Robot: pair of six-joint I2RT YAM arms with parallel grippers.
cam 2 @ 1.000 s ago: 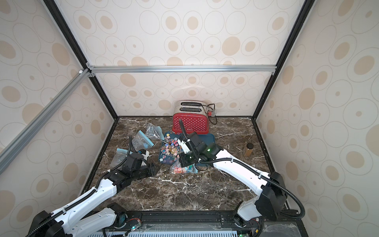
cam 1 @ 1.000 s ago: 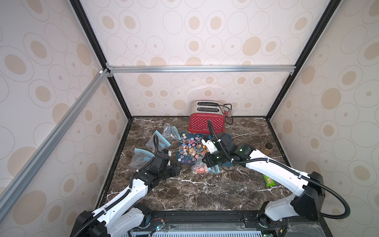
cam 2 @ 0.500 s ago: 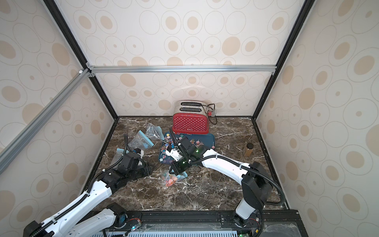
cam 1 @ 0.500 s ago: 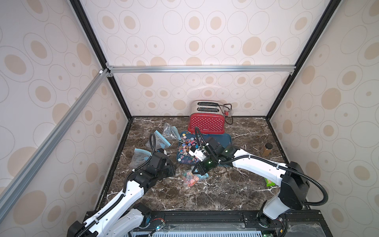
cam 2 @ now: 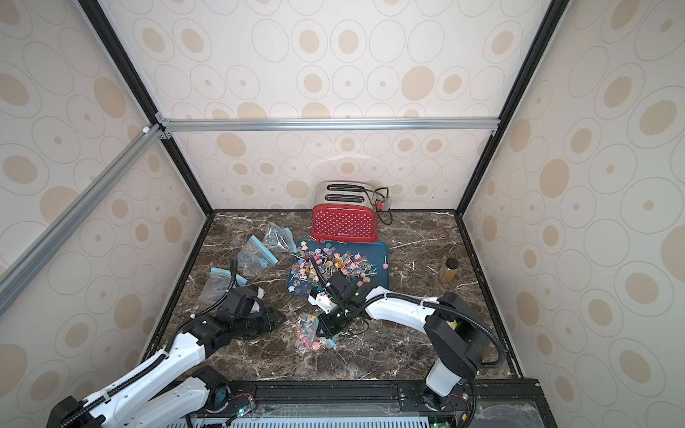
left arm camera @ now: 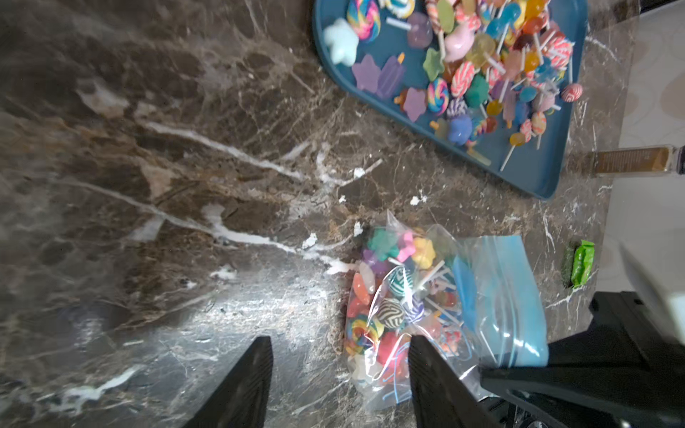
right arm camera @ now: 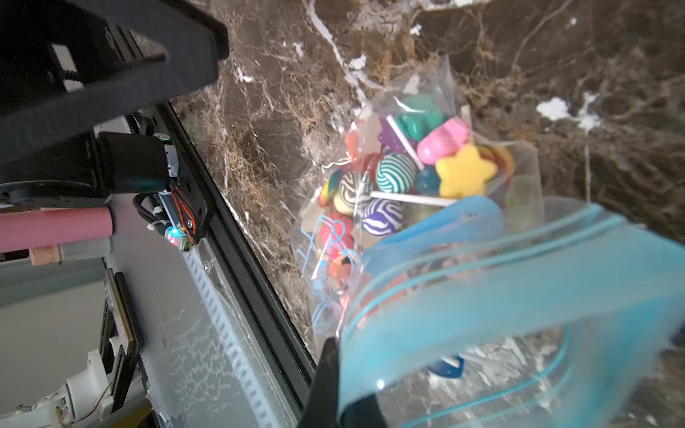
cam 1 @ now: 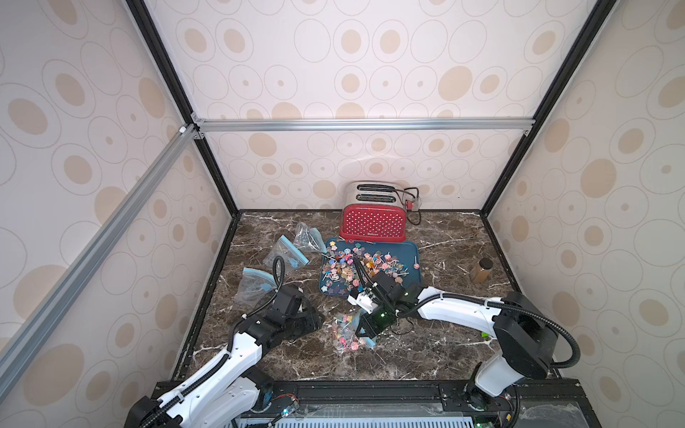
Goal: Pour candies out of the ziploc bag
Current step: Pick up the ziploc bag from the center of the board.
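Right claw [cam 1: 366, 331] is clenched on the blue zip edge of the ziploc bag [cam 1: 348, 333], which sags onto the tabletop [cam 1: 296, 355] short of the tray [cam 1: 409, 247] w/ candies [left arm camera: 393, 296] bunched inside. Left claw [left arm camera: 339, 342] gapes empty just beside it. Risks: thin film slips from the pinch, or tipping here dumps candies on tabletop, not tray. Right wrist view shows the pinch on the zip; top views hide it under the arm.
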